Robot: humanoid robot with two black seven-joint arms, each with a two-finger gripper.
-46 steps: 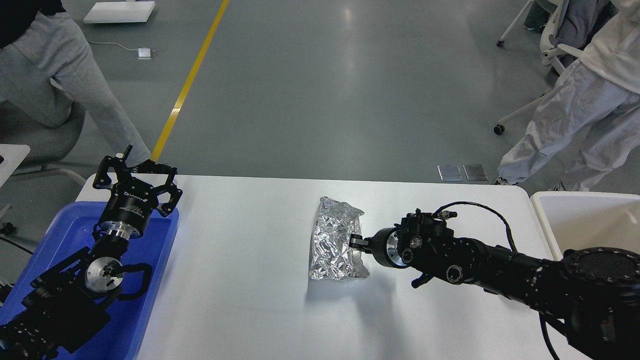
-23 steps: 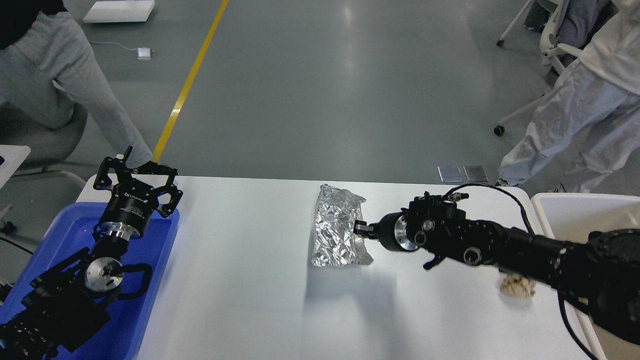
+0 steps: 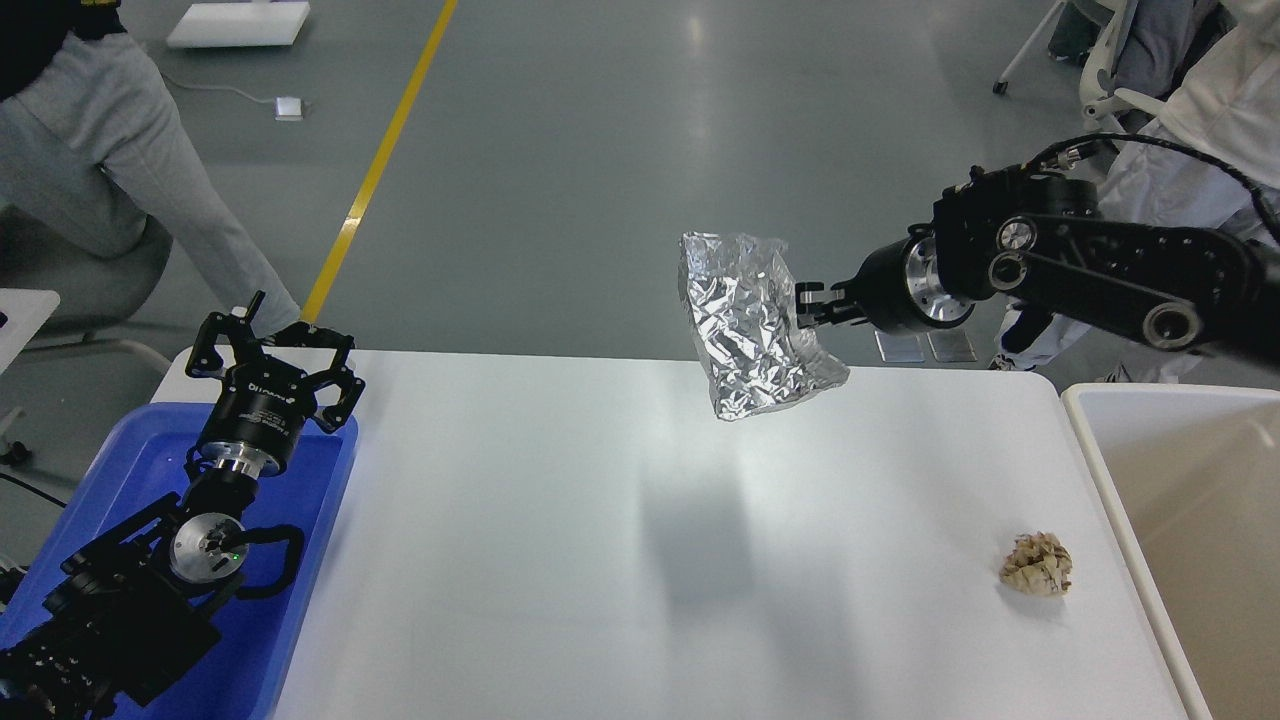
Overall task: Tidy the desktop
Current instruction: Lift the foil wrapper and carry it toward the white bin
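Note:
The desktop (image 3: 520,560) is a wide white tabletop with rounded corners. My right gripper (image 3: 808,302) is shut on the right edge of a crumpled silver foil bag (image 3: 748,335) and holds it high above the desktop's back middle. The bag's shadow falls on the table below. A small crumpled beige paper ball (image 3: 1037,577) lies on the desktop near its right edge. My left gripper (image 3: 272,338) is open and empty, above the far end of the blue tray (image 3: 300,600) at the left.
A white-rimmed beige bin (image 3: 1100,450) stands against the table's right edge. People stand on the grey floor at the back left and back right, with a rolling chair at the far right. A yellow line crosses the floor.
My right gripper has lifted the foil bag off the desktop, up and to the right. The arm's rise has uncovered the beige paper ball. The left arm has not moved.

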